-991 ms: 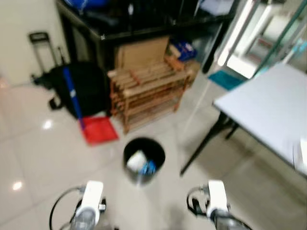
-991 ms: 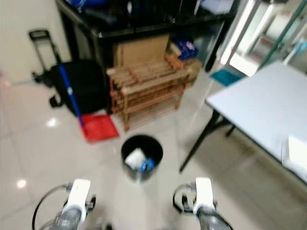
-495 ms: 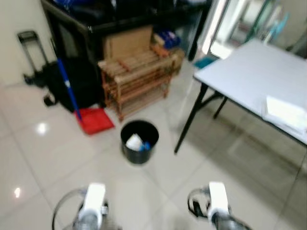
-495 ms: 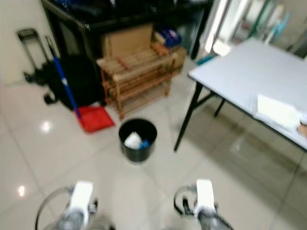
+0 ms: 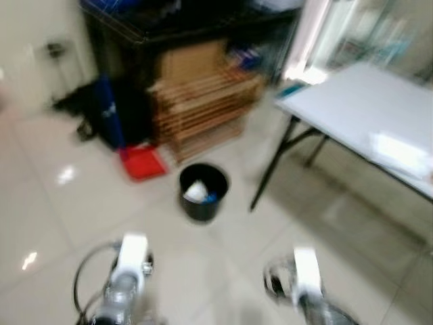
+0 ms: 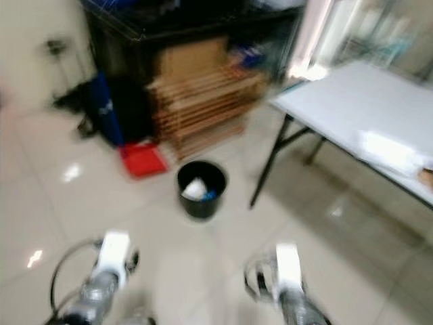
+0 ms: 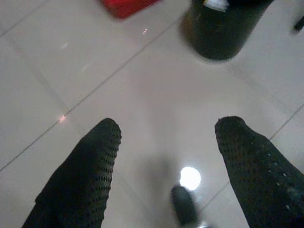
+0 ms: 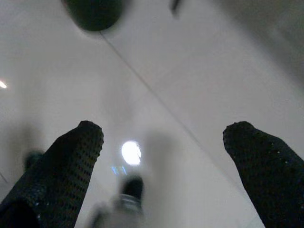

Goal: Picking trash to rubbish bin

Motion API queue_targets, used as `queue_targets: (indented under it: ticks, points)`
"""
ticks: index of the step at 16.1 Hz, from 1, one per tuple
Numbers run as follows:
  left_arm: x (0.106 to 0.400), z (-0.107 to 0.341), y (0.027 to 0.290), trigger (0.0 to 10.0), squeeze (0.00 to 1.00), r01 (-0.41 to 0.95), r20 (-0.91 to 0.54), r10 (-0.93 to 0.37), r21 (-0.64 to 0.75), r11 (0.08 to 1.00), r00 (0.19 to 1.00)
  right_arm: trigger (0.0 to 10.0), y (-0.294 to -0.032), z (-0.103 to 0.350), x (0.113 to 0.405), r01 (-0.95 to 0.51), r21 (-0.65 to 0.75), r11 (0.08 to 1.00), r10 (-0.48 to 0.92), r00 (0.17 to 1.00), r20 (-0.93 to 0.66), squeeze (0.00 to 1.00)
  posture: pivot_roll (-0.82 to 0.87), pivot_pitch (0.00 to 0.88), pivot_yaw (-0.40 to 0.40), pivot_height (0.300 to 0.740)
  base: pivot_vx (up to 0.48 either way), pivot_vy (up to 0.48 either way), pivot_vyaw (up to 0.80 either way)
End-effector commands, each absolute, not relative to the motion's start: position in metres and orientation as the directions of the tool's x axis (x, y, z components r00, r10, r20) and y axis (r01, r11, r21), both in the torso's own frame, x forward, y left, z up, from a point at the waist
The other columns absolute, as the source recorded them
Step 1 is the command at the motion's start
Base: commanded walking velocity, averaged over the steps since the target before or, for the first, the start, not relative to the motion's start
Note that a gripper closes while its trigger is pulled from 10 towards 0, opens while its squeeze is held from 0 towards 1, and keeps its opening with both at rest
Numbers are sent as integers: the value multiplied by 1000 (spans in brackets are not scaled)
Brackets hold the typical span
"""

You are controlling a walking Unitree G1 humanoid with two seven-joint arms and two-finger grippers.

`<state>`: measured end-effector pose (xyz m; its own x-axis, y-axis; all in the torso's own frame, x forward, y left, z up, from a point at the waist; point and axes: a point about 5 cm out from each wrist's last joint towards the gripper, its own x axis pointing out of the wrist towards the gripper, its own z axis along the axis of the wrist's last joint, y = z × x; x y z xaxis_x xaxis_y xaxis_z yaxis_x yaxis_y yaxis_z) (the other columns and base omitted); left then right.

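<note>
A black round rubbish bin (image 5: 203,192) stands on the tiled floor ahead of me, with white and blue trash inside it. It also appears as a dark bin (image 7: 223,26) in the left wrist view and as a dark blurred bin (image 8: 93,13) in the right wrist view. My left gripper (image 7: 167,137) is open over bare tiles, nothing between its fingers. My right gripper (image 8: 166,137) is open too, also above bare floor. Both wrists (image 5: 130,261) hang low at the bottom of the head views. The head views are blurred.
A white table (image 5: 372,115) on black legs stands to the right, with a white object (image 5: 399,152) on it. Behind the bin are a wooden rack (image 5: 203,108), a red dustpan (image 5: 143,162), a black bag (image 5: 105,112) and a dark shelf unit (image 5: 189,27).
The whole picture has shifted and blurred, so the camera has moved; the bin sits slightly further right and the table shows more. Both arms hang as before.
</note>
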<state>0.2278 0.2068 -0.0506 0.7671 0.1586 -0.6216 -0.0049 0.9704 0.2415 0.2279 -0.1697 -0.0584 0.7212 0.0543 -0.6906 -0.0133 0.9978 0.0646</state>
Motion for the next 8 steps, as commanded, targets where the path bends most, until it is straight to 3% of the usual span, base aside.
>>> queue_targets:
  ticks: [1,3,8]
  points:
    - [243,-40,205,10000,0,-12,-575,154,243,970,803,10000,-174,-46,243,-15,59,998,49,775,-630,0,-53,56,-108,740,0,0,0]
    - [266,-19,204,10000,0,-23,-486,142,241,970,862,10000,-174,-26,268,-17,77,997,56,838,-543,0,-56,62,-110,740,0,0,0]
    - [312,31,191,10000,0,-19,-281,89,241,970,955,10000,-163,19,310,-51,107,993,87,929,-360,0,-62,69,-108,740,0,0,-800]
